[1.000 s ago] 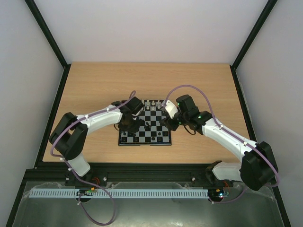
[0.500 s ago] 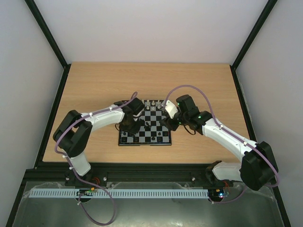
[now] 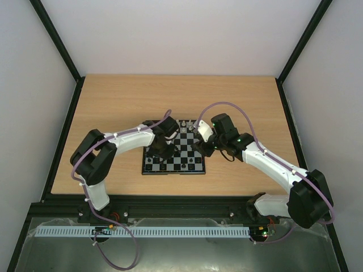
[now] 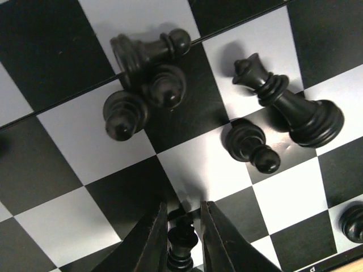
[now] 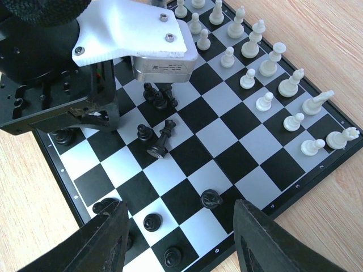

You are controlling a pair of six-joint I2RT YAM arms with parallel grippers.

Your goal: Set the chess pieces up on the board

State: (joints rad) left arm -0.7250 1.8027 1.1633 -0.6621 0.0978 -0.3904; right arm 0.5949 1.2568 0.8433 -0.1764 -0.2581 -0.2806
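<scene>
Wooden table (image 3: 113, 107), board (image 3: 173, 171) at its centre. Since a second ago the left arm (image 3: 122, 141) has swung toward 3 o'clock over the board, pincer narrowing; the right arm (image 3: 266, 161) is unmoved. Now the left gripper (image 4: 183, 207) pinches a tall black piece (image 4: 181, 243). The right gripper (image 5: 181, 238) is spread and empty. A black queen (image 4: 289, 102) lies flat mid-board, long axis 10-to-4 o'clock in the left wrist view, crown at 10.

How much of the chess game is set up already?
The small white chess pieces stand in two rows on the checkered black-and-grey board, so they look done. The left fingers pinch one tall black piece. Still to do: several black pieces sit mid-board, and one tall black piece lies toppled.
</scene>
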